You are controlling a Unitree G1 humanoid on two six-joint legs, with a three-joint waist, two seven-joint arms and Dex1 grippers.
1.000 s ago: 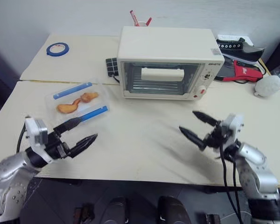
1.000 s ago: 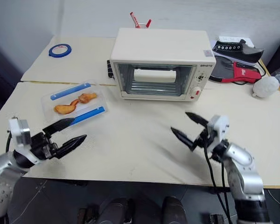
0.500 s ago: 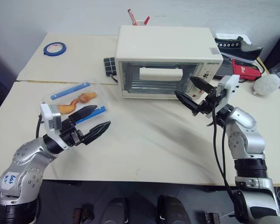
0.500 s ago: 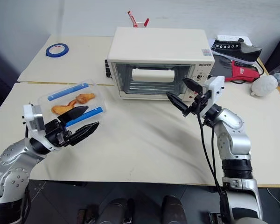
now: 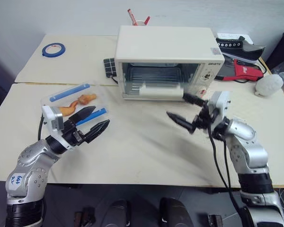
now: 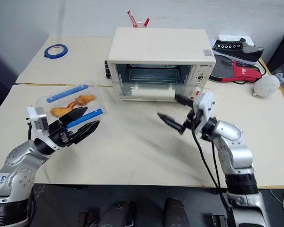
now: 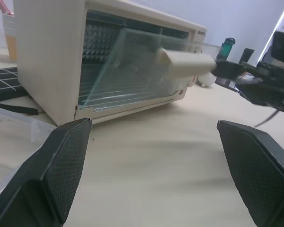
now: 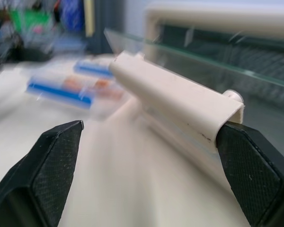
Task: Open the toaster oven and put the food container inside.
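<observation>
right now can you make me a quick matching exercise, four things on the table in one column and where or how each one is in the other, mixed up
Things:
1. toaster oven door
2. food container
3. blue tape roll
4. shoe

States:
a. far left corner of the table
b. partly swung down
c. right of the oven
d. just beyond the left gripper

Pairs: 1-b, 2-d, 3-a, 4-c

**Item count on the tabletop**

You've got one toaster oven (image 5: 164, 60), one food container (image 5: 75, 101) with two blue clip strips, one blue tape roll (image 5: 53, 49), one cup of pens (image 5: 138, 20), one black solar-type panel (image 5: 110, 67), one white lump (image 5: 270, 85). Shoes (image 5: 239, 56): two or so, can't separate them cleanly.
</observation>
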